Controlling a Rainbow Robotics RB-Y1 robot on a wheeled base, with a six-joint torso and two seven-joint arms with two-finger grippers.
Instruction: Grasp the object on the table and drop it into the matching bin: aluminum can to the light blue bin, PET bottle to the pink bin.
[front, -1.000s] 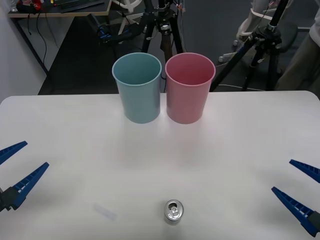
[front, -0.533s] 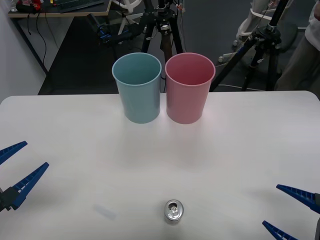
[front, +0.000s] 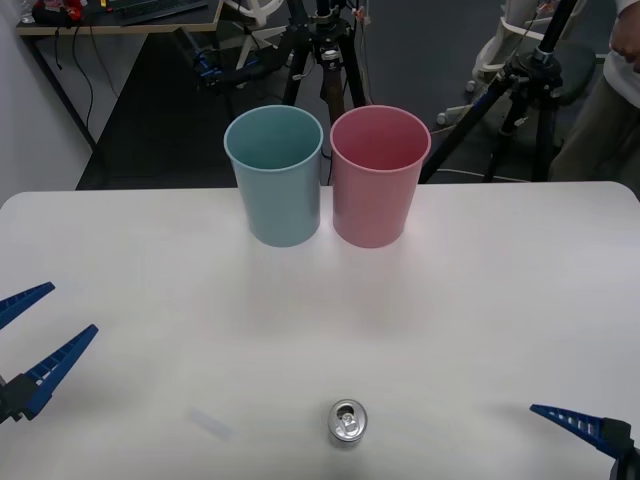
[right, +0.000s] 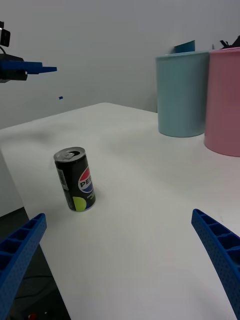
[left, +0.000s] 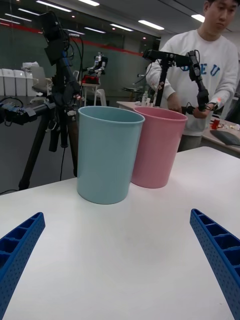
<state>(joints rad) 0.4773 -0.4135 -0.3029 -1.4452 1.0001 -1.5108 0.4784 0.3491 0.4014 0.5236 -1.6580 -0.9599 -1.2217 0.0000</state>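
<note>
Here, a small drink can (front: 347, 422) is seen standing upright near the front edge of a white counter (front: 500, 290), its shiny round top and pull tab facing up. In the right wrist view the can (right: 76, 179) is shown with a dark printed side, and it is framed between that arm's two ribbed blue fingers, so the right gripper (right: 120, 260) is judged to be lined up low for a sideways grasp. Its jaws are spread wide and nothing is held. In the front view the right gripper (front: 585, 432) is placed at the counter's near right corner, well apart from the can.

At the far side of the counter two tall plastic bins are set side by side, almost touching: a light blue bin (front: 275, 176) on the left and a pink bin (front: 378, 176) on the right. Both are smooth, round-rimmed and tapered toward the base, and both look empty from above. The open tops are left clear, presumably so that a drop can be made from overhead.

The left gripper (front: 35, 335) is parked at the left edge of the counter, jaws released and empty, pointed toward the bins (left: 107, 152).

The can is judged to belong in the light blue bin; the grasp is not yet made.
</note>
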